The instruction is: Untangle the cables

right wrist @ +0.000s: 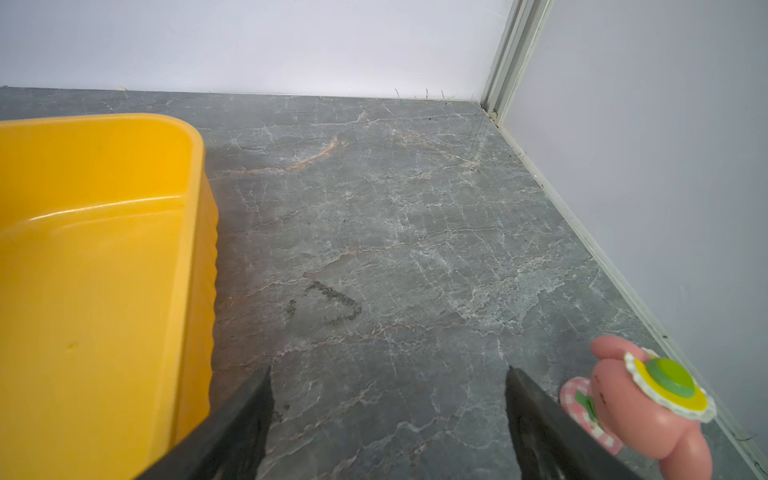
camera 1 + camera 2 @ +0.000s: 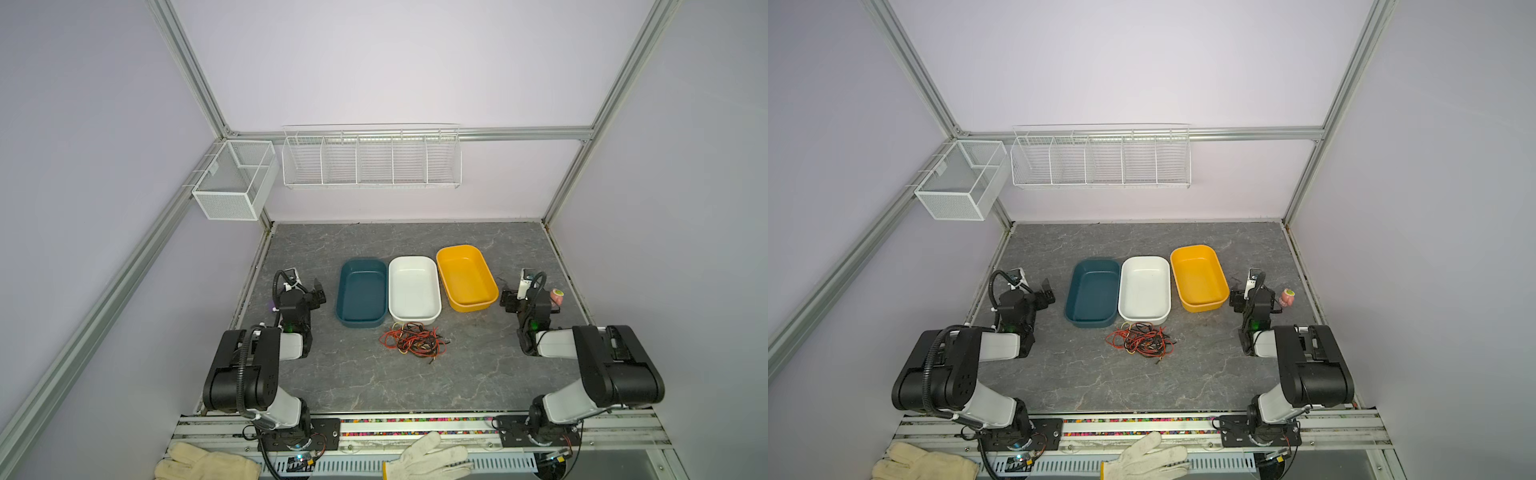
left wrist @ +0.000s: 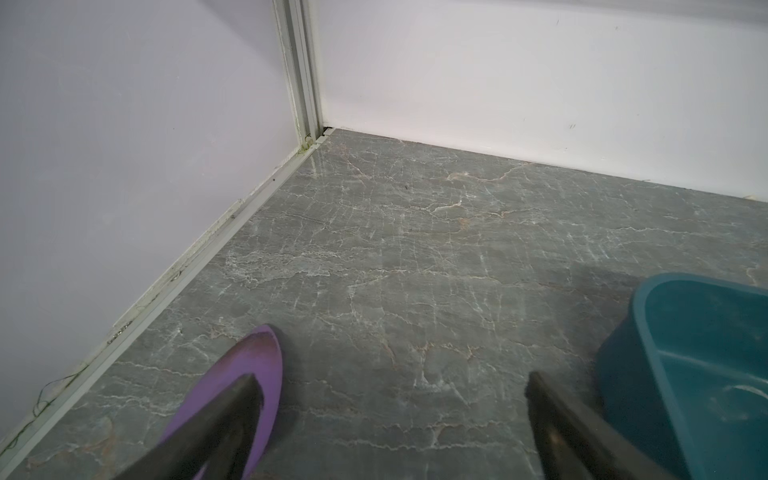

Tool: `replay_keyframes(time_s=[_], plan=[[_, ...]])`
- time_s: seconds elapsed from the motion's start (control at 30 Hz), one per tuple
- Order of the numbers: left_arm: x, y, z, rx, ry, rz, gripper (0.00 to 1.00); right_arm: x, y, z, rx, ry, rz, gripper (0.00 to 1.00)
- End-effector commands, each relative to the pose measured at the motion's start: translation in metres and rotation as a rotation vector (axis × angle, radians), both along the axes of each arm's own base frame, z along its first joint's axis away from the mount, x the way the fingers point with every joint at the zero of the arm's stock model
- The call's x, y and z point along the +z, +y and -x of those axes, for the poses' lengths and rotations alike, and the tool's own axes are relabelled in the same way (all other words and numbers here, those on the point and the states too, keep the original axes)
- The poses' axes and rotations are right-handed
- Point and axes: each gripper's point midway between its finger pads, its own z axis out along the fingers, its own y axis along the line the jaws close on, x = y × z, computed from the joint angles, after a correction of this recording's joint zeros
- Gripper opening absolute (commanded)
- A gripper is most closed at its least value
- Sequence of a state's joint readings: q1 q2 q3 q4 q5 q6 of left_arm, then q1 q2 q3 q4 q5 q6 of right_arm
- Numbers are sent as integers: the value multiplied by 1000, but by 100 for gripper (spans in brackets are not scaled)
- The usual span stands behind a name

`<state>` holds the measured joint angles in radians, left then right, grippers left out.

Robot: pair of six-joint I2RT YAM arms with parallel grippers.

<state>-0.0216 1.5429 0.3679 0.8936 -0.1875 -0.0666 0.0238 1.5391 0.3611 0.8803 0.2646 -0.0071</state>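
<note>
The cables (image 2: 413,341) (image 2: 1140,340) lie in one tangled pile of red, black and pale yellow wires on the grey table, just in front of the white bin. Neither wrist view shows them. My left gripper (image 2: 318,292) (image 2: 1047,293) hovers left of the teal bin, far from the pile. In the left wrist view it (image 3: 390,378) is open, with only bare table between its fingers. My right gripper (image 2: 508,301) (image 2: 1236,300) sits right of the yellow bin. It (image 1: 389,372) is open too, and empty.
Three empty bins stand in a row behind the pile: teal (image 2: 361,293), white (image 2: 413,289), yellow (image 2: 466,276). A pink toy (image 2: 557,296) (image 1: 648,399) stands beside the right gripper. A purple flat piece (image 3: 257,365) shows by one left finger. Gloves (image 2: 208,463) lie on the front rail.
</note>
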Motion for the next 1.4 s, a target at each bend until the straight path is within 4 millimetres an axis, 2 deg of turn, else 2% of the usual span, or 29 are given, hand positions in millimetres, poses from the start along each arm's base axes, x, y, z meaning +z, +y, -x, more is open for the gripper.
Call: replay_keyframes(time_s=[0.0, 1.0, 1.07, 1.1, 1.17, 1.3, 1.37], plan=[[11, 4, -3, 16, -37, -19, 99, 11, 3, -4, 10, -40, -7, 88], [10, 4, -3, 16, -36, -19, 99, 11, 4, -4, 17, -43, -9, 88], [11, 4, -3, 16, -37, -19, 99, 23, 8, -9, 41, -36, 2, 88], [10, 5, -3, 17, -37, -19, 99, 27, 6, -9, 25, 30, -2, 88], [10, 5, -3, 17, -37, -19, 99, 57, 8, -9, 22, 31, -18, 88], [10, 4, -3, 16, -37, -18, 99, 111, 24, 19, 90, -137, -59, 88], [11, 5, -3, 17, -37, -19, 99, 135, 44, 33, 171, -163, -94, 88]])
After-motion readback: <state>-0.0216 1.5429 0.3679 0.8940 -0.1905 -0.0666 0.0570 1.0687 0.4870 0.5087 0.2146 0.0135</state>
